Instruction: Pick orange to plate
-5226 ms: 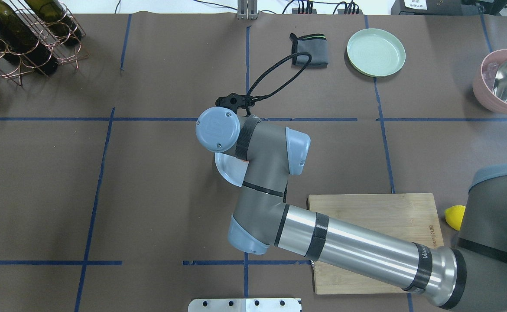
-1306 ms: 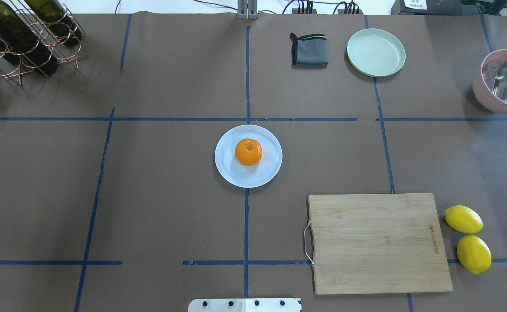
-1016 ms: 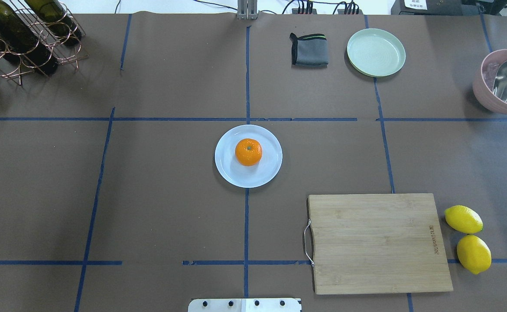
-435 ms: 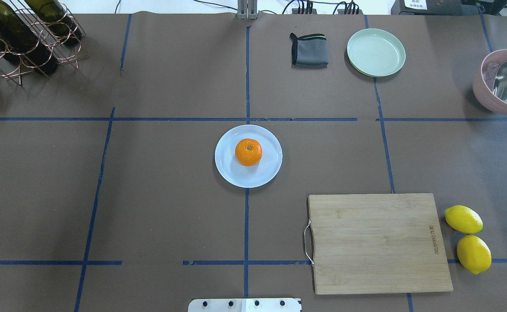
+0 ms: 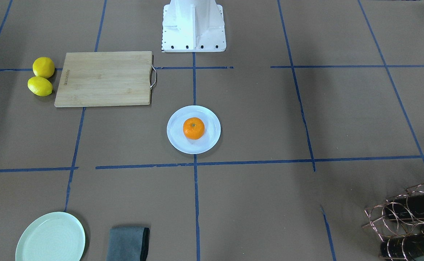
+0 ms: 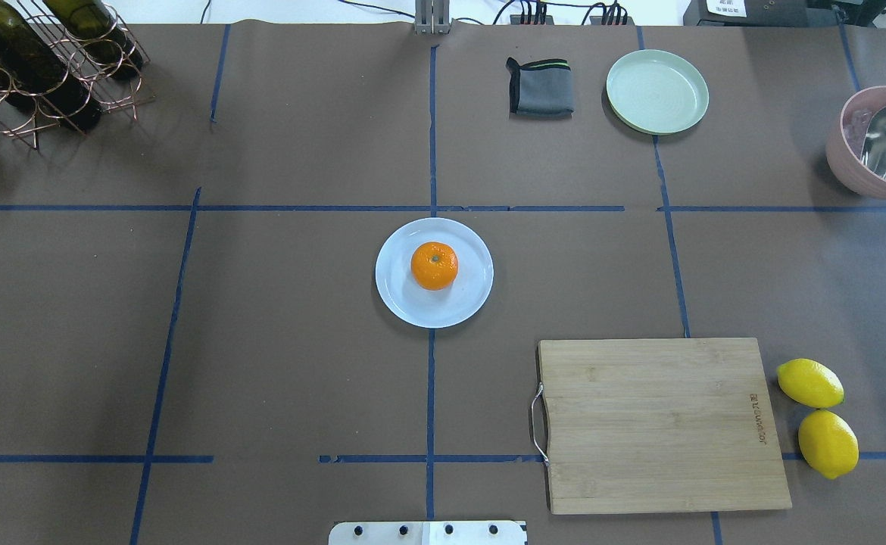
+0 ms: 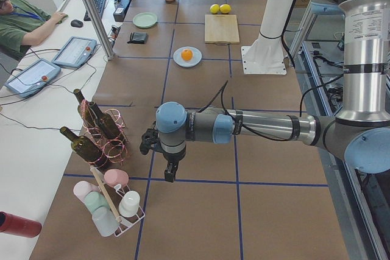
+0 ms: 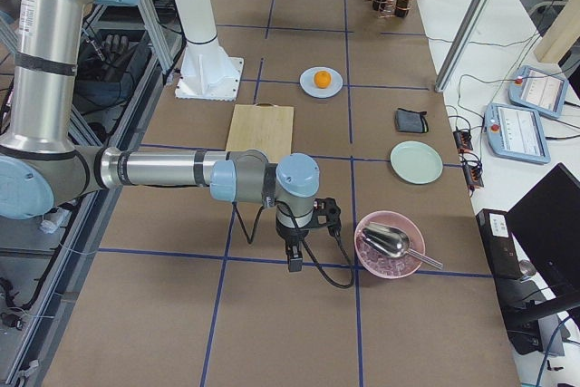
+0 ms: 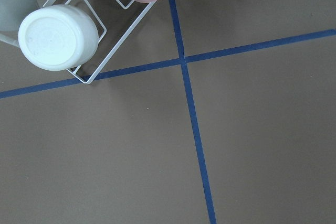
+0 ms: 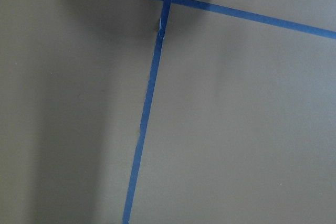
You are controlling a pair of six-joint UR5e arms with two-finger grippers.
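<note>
The orange [image 6: 434, 265] [image 5: 193, 128] rests stem-up at the middle of the pale bluish-white plate [image 6: 413, 304] [image 5: 177, 142] in the centre of the table. Neither arm is near it. Only the side views show the grippers. My left gripper [image 7: 170, 172] hangs well above the table at the left end, beside the wine rack. My right gripper [image 8: 294, 260] hangs well above the table at the right end, next to the pink bowl. I cannot tell whether either is open or shut. The wrist views show brown paper and blue tape, with part of the cup rack in the left one and the rim of the pink bowl in the right one.
A wooden cutting board [image 6: 659, 424] lies front right, with two lemons [image 6: 810, 383] beside it. A mint-green plate [image 6: 656, 91] and a grey cloth [image 6: 540, 88] sit at the back. There is a pink bowl with a metal scoop [image 6: 878, 144], a wine rack [image 6: 42, 60] and a cup rack [image 7: 113, 202].
Five seconds ago the right arm stood over the plate and hid the orange. It has since left the overhead view, and nothing has moved in the last second.
</note>
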